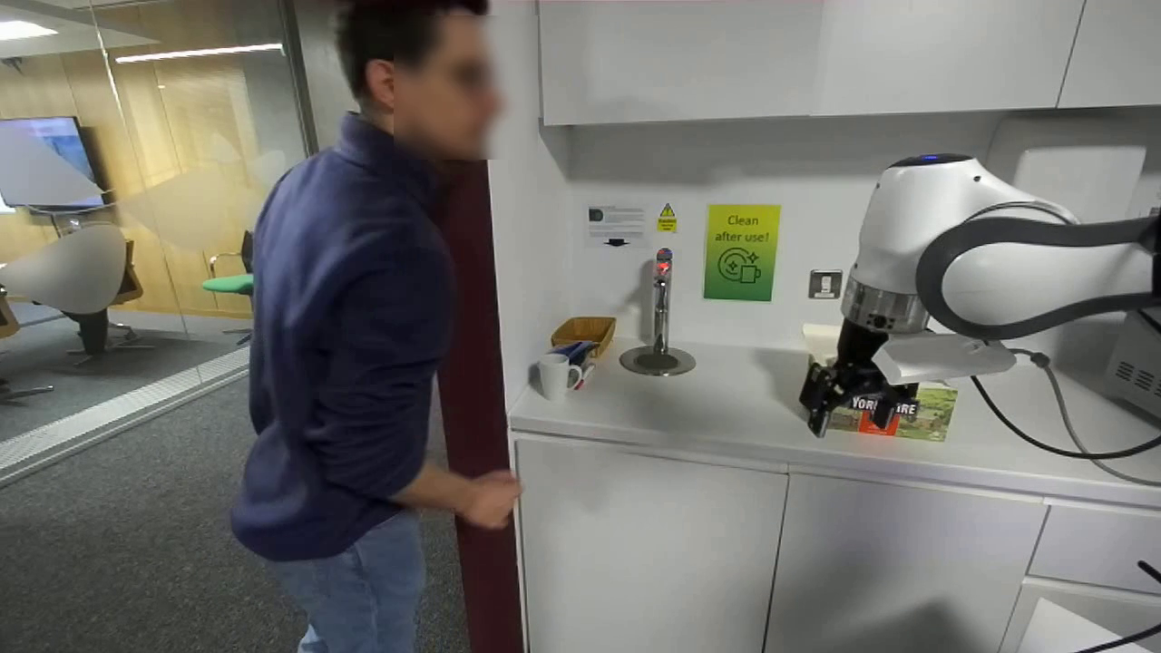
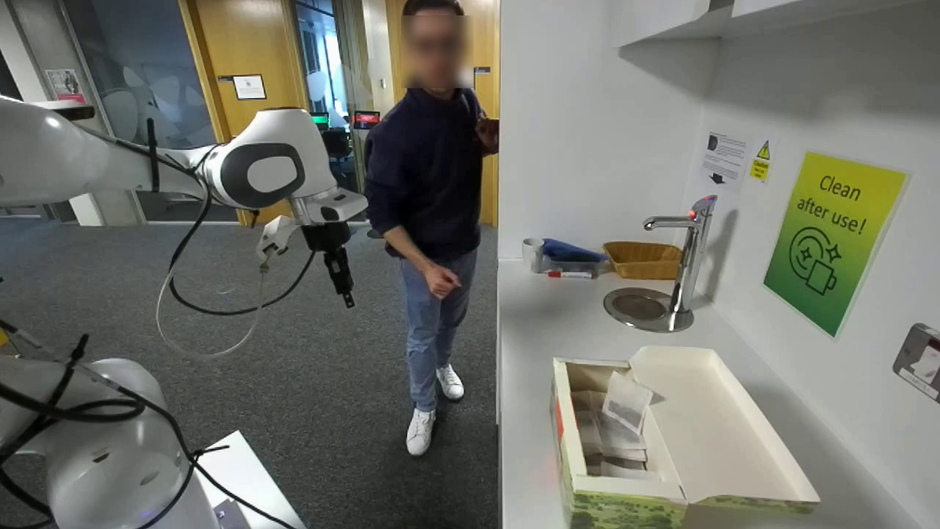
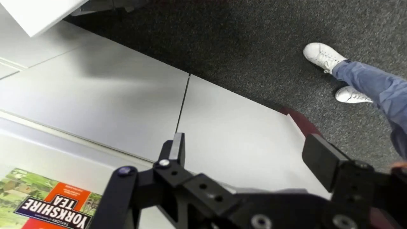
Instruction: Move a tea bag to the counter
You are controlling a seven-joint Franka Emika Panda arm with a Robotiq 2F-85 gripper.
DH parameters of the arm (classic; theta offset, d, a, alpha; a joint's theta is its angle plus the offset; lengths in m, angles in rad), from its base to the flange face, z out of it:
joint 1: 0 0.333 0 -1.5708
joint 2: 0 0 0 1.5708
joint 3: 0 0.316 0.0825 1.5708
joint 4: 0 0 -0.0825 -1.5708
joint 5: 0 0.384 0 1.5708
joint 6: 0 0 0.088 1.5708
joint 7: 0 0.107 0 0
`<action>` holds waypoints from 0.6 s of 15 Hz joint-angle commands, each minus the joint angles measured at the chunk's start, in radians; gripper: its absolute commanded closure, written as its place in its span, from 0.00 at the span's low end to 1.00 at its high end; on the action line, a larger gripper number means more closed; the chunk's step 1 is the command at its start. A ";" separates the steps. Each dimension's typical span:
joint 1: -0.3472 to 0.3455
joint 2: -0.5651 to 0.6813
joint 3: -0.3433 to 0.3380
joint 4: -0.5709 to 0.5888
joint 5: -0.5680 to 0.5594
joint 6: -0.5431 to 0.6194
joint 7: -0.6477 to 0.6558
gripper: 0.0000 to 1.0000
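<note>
A white paper tea bag (image 2: 628, 402) leans on top of several others in the open Yorkshire Tea box (image 2: 624, 505). The box stands on the white counter (image 2: 529, 330); its lid is folded open toward the wall. In an exterior view the box (image 1: 934, 413) is partly behind my gripper (image 1: 851, 419), and the tea bags are hidden there. In the wrist view the box front (image 3: 54, 203) shows at the lower left, beside the gripper (image 3: 249, 156). My gripper is open with nothing between its fingers. It hangs in the air in front of the counter's front edge.
A person (image 1: 354, 317) stands by the counter's end, near my arm. A tap (image 1: 662, 308), a white mug (image 1: 555, 374) and a wicker basket (image 1: 585, 334) stand at that end. Wall cabinets (image 1: 771, 63) hang above. Cables (image 2: 176, 279) loop from my arm.
</note>
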 commanded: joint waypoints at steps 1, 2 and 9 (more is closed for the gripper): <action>-0.061 0.010 -0.072 0.025 -0.005 0.019 0.002 0.00; -0.081 0.013 -0.096 0.031 -0.007 0.021 -0.003 0.00; -0.185 0.001 -0.213 0.047 0.005 0.000 -0.013 0.00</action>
